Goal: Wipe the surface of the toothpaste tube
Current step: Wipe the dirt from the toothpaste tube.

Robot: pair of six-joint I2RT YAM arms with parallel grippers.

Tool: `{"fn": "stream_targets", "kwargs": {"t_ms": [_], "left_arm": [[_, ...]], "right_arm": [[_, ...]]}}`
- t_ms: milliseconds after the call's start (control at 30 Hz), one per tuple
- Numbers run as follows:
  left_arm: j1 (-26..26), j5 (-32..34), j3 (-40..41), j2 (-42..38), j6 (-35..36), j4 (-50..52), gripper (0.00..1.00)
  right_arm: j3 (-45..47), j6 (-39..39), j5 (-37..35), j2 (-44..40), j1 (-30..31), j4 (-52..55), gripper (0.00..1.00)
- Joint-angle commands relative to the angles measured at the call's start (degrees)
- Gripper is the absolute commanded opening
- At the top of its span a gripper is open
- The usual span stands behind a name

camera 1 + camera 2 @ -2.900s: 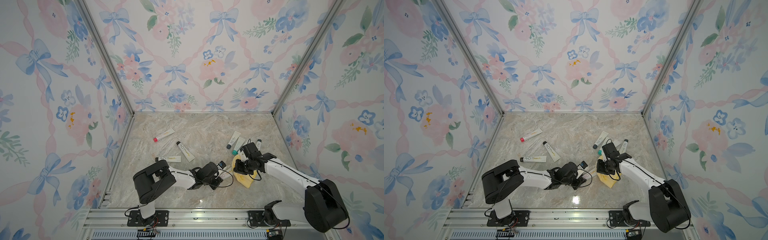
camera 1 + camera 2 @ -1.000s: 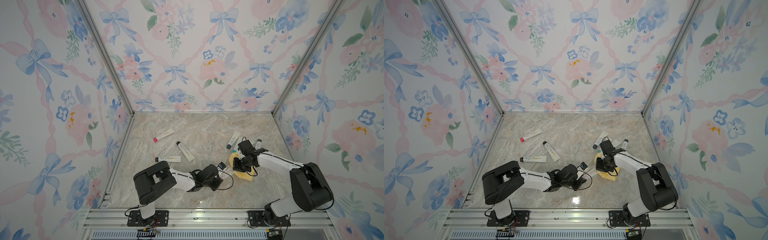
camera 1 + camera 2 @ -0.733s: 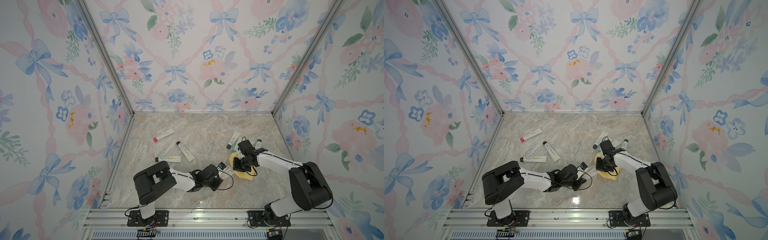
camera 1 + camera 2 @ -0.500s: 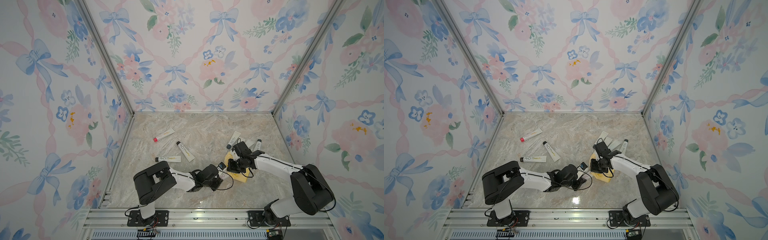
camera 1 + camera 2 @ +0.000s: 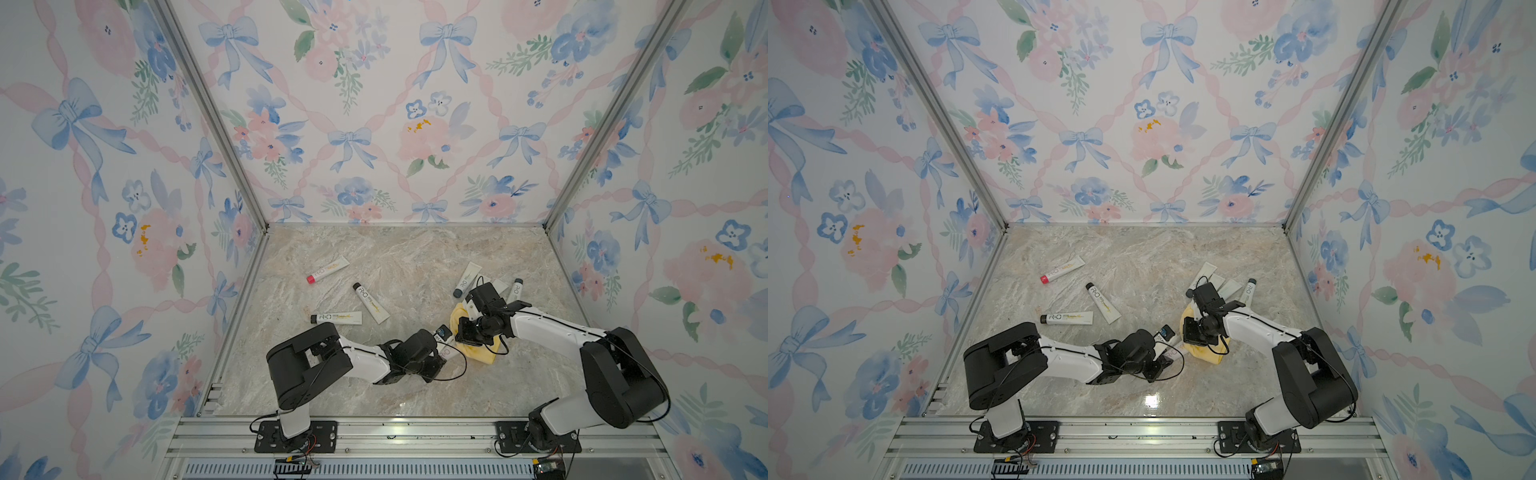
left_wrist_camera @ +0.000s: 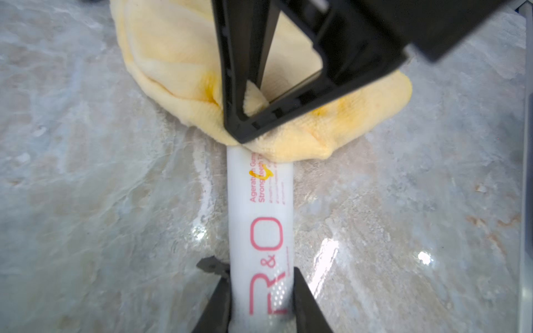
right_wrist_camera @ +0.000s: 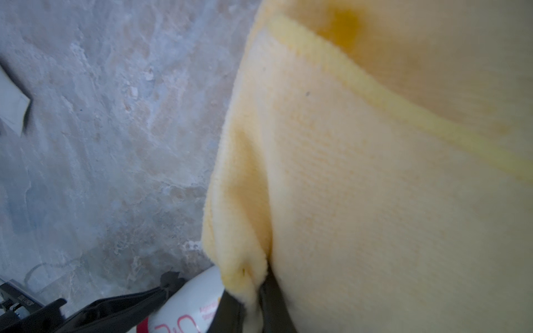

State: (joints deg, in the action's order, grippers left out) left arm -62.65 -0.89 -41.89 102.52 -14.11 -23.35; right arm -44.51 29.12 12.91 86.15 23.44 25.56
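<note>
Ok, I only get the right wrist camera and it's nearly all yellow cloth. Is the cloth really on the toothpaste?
Observer: Yes. The left wrist view shows the yellow cloth lying over one end of the white tube.
Operator: Is any dirt showing?
Observer: A small yellow mark sits on the lettering just outside the cloth's edge.
Operator: Are there more tubes?
Observer: Yes. In both top views three more lie on the robot's left half of the table, one of them a pink-capped tube.
</note>
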Motion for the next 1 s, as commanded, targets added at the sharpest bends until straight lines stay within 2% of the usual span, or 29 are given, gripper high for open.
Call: {"fn": "stream_targets", "kwargs": {"t_ms": [0, 367, 567, 700, 900, 967], "left_arm": [[-0.89, -2.10, 2.25, 1.15, 0.04, 6.91, 0.28], [-0.98, -1.59, 2.25, 0.95, -0.29, 5.54, 0.27], [-0.90, -1.29, 4.30, 0.43, -0.39, 4.98, 0.27], [-0.89, -0.71, 4.81, -0.17, -0.65, 4.61, 0.27], [-0.89, -0.64, 5.08, -0.48, -0.74, 4.28, 0.27], [-0.96, -0.62, 5.13, -0.44, -0.75, 4.27, 0.27]], "right_arm": [[2.07, -1.33, -7.46, 1.88, -1.91, 6.28, 0.12], [4.26, 3.06, 8.36, -0.85, 4.21, 2.00, 0.13], [6.52, 5.41, 11.64, -3.48, 8.18, 0.98, 0.13], [7.66, 4.56, 9.41, -3.36, 7.49, 2.36, 0.13], [6.85, 2.05, -3.44, -5.16, 2.22, 7.69, 0.13], [6.20, 1.35, -5.42, -5.25, 0.62, 8.36, 0.13]]}}
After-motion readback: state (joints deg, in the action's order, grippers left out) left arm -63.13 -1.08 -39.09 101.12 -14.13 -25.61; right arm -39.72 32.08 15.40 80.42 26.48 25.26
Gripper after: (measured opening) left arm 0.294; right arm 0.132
